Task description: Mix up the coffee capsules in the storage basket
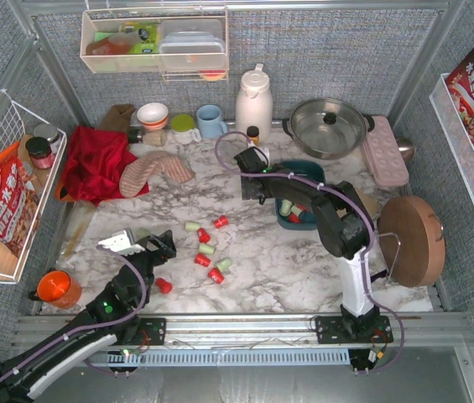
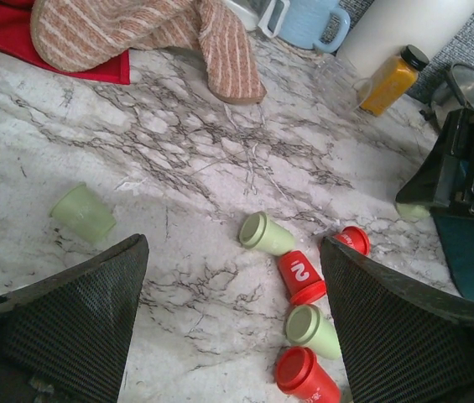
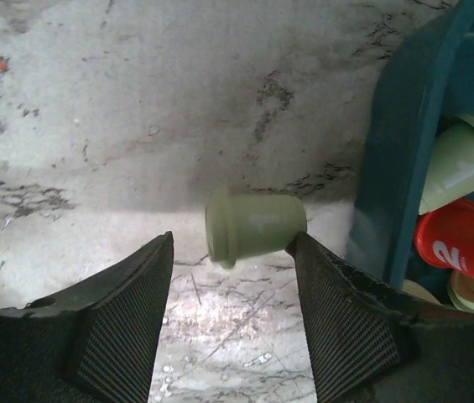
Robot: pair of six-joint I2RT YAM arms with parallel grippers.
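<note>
The dark teal storage basket point(image 1: 314, 173) sits right of centre and holds red and mint capsules point(image 1: 295, 211); its wall point(image 3: 404, 143) also shows in the right wrist view, with capsules point(image 3: 459, 248) inside. My right gripper point(image 1: 259, 191) is open just left of the basket. A mint capsule point(image 3: 255, 225) lies sideways between its fingertips point(image 3: 232, 243), against the right finger point(image 3: 346, 311) and outside the basket. Several red and mint capsules point(image 1: 207, 248) lie loose mid-table. My left gripper point(image 1: 161, 244) is open and empty, with loose capsules point(image 2: 299, 277) ahead of its fingertips point(image 2: 232, 252).
An amber bottle point(image 2: 392, 80), blue mug point(image 1: 211, 121), white jug point(image 1: 253, 101) and steel pot point(image 1: 329, 126) stand at the back. A striped mitt point(image 1: 153, 172) lies on red cloth point(image 1: 94, 164). A pink tray point(image 1: 383, 151) and wooden lid point(image 1: 411, 239) are on the right. An orange mug point(image 1: 59, 288) stands front left.
</note>
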